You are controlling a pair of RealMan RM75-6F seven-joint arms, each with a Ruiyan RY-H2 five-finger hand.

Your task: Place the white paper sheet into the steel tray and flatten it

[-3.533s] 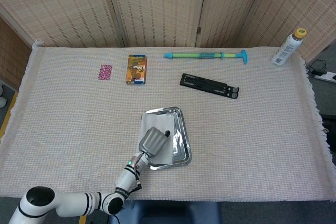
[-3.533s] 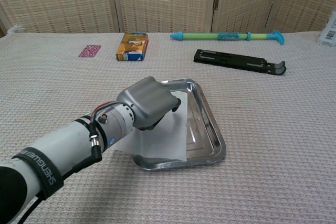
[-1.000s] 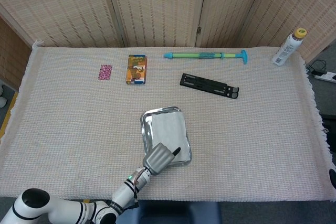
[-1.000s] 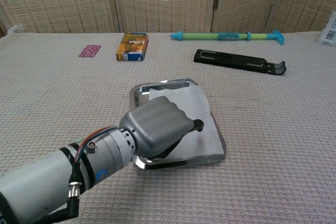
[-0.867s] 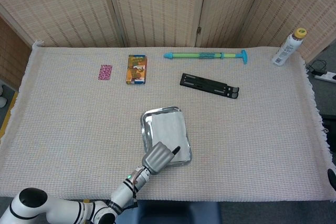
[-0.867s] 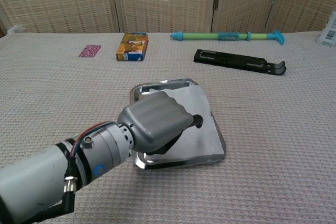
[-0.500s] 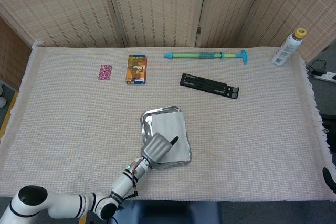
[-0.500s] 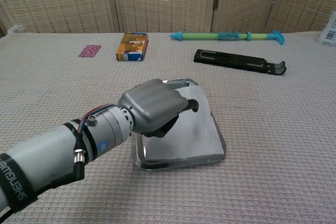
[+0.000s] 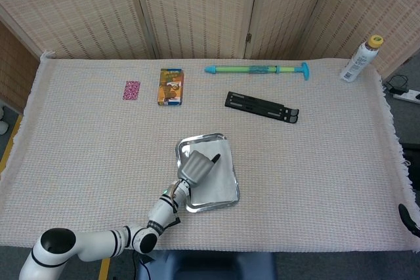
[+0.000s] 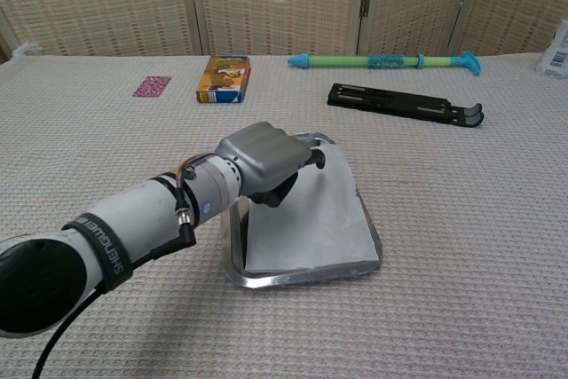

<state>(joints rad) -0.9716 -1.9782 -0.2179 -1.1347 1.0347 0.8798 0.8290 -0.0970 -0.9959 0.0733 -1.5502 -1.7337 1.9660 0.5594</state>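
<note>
The white paper sheet (image 10: 306, 219) already lay nearly flat inside the rectangular steel tray (image 10: 369, 259), while the clenched left hand (image 10: 264, 163) pressed its ten-o'clock corner, leaving only final smoothing.

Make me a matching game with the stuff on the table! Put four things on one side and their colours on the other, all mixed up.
Things:
1. steel tray
2. paper sheet
3. folded stand
4. long toy stick

Colours:
A. green and blue
B. white
C. shiny silver
D. black

Right pairs: 1-C, 2-B, 3-D, 4-A.

The paper sheet lies inside the steel tray, and the left hand is over its far end.
</note>
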